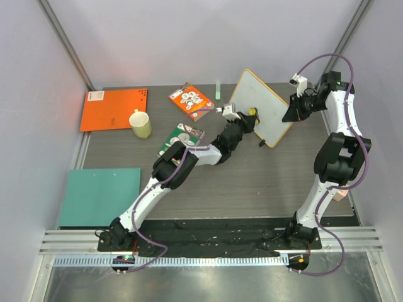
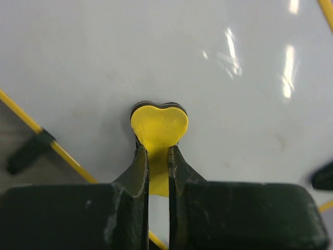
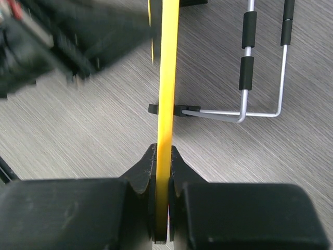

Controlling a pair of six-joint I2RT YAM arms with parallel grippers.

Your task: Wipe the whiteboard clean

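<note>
The whiteboard (image 1: 267, 100) stands tilted on its lower edge near the back of the table (image 1: 264, 182), just right of centre, with its white face turned toward the left arm. In the left wrist view the face (image 2: 156, 52) shows only glare and faint smudges; no dark writing is visible in the patch the camera covers. Judge the rest of the surface from the top view before you treat it as finished.

The right gripper (image 3: 163, 156) is clamped on the yellow frame (image 3: 167, 62) at the board's right edge, one finger on each side. This grip braces the board so that wiping pressure does not tip or slide it. The wire stand (image 3: 260, 112) behind the board lies against the table and alone is unlikely to resist a push.

The left gripper (image 2: 158, 153) pinches the narrow middle of a yellow bone-shaped eraser (image 2: 158, 125). The eraser's dark felt side faces the board and appears pressed flat against it, which is the contact you need for a clean stroke.

Well away to the left, a mug (image 1: 140, 123), an orange sheet (image 1: 113, 108) and a teal sheet (image 1: 101, 195) lie outside the working area, so your strokes need not avoid them.
</note>
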